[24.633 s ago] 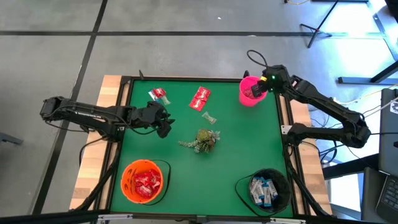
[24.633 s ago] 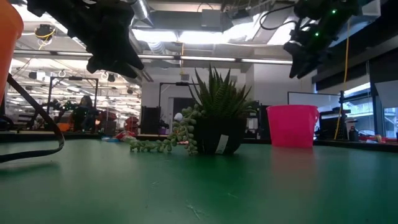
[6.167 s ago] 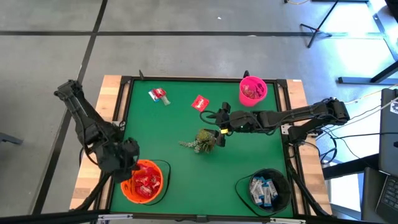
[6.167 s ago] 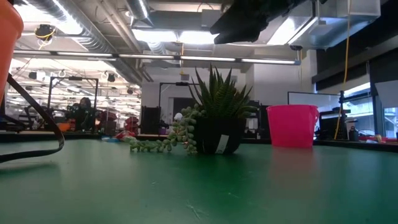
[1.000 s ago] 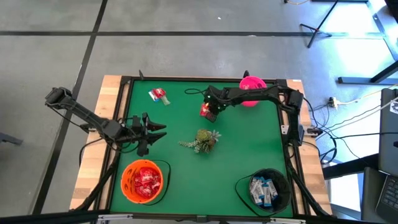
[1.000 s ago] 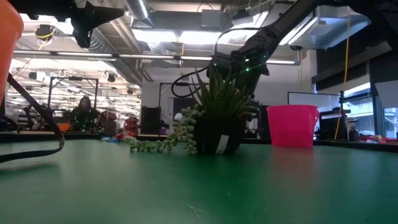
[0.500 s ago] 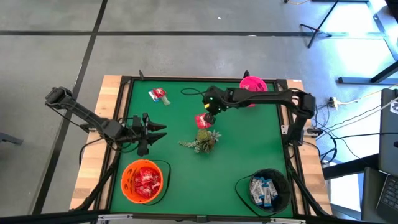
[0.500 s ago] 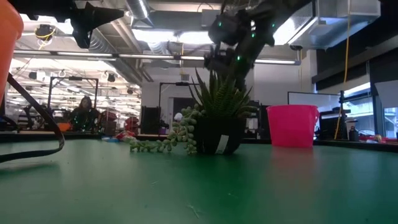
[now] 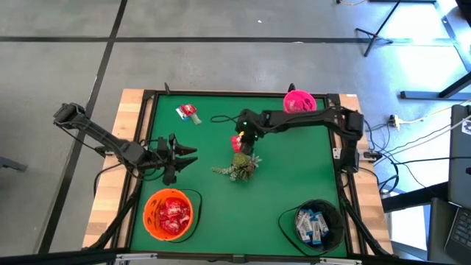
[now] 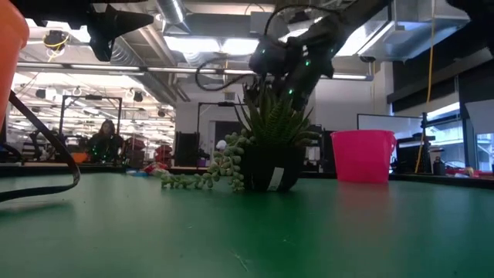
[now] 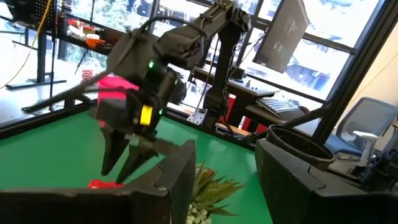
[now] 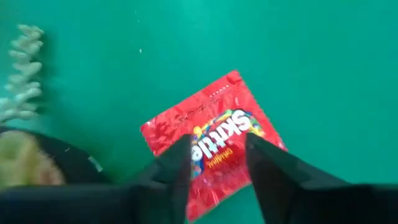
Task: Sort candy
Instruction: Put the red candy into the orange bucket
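Observation:
A red candy packet (image 12: 211,146) lies on the green mat (image 9: 294,169) just beyond the potted plant (image 9: 240,165); it also shows in the high view (image 9: 236,142). My right gripper (image 12: 214,165) hangs right above it, open, a finger on either side in the wrist view and pointing down at a slant. More candy (image 9: 189,112) lies at the far left. My left gripper (image 9: 182,153) waits open and level over the mat's left side, beyond the orange bowl (image 9: 171,214) of red packets.
A pink bowl (image 9: 298,102) stands at the far right. A black bowl (image 9: 316,224) with white-and-blue packets stands at the near right. The plant's trailing sprig (image 10: 202,179) lies on the mat toward the left. The wooden table edges frame the mat.
My right gripper has gone from the far right toward the near edge and the plant, sinking as it went. The red packet has come along with it and now shows just beyond the plant.

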You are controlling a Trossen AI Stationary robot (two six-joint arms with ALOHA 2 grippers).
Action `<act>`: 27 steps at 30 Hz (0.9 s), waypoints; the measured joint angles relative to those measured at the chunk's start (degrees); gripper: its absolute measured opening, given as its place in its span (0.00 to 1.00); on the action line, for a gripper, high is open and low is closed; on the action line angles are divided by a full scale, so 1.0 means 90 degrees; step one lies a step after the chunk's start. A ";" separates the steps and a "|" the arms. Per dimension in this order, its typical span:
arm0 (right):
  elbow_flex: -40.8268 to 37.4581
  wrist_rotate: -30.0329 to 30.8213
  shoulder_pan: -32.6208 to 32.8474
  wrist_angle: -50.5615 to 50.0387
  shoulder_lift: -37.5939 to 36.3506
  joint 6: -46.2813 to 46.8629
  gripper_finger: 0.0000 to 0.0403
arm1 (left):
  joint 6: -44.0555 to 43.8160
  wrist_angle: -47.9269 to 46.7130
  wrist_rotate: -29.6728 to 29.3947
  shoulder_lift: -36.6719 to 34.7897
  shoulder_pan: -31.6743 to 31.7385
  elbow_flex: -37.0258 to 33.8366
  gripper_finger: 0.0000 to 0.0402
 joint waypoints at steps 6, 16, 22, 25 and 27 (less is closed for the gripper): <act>0.0006 0.0044 0.0130 0.0347 0.0475 -0.0005 0.57 | 0.0000 -0.0049 -0.0002 0.0000 0.0000 0.0000 0.39; 0.0037 0.0593 0.0123 0.0213 0.0720 0.0203 0.57 | -0.0008 -0.0128 -0.0029 0.0001 0.0000 0.0000 0.39; 0.0182 0.0713 -0.0126 -0.0121 0.0746 0.0317 0.47 | -0.0174 -0.0152 -0.0030 0.0000 0.0002 0.0000 0.39; 0.0182 0.0725 -0.0256 -0.0128 0.0746 0.0436 0.43 | -0.0178 -0.0155 -0.0029 0.0000 0.0000 0.0000 0.39; 0.0182 0.0558 -0.0334 -0.0135 0.0746 0.0447 0.42 | -0.0180 -0.0155 -0.0029 0.0000 0.0002 0.0000 0.39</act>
